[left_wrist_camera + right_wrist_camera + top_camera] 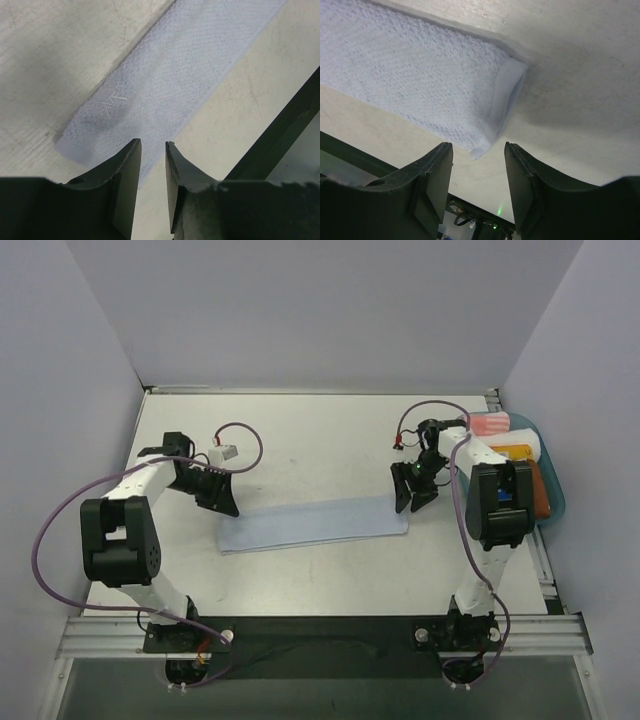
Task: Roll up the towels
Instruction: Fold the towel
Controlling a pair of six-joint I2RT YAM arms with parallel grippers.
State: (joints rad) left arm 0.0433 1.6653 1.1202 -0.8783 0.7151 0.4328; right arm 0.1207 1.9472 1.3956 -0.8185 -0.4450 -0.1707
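High rear view looking down, close wrist views, all sharing blue towel (312,523)

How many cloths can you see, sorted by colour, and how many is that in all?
pale blue towel: 1
rust-brown towel: 1
pink-and-white striped cloth: 1
yellow cloth: 1
white cloth: 1
Total: 5

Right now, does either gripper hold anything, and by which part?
Nothing is held. The left gripper and the right gripper both stand with jaws apart and empty, each over one end of the light-blue towel, which lies flat on the table.
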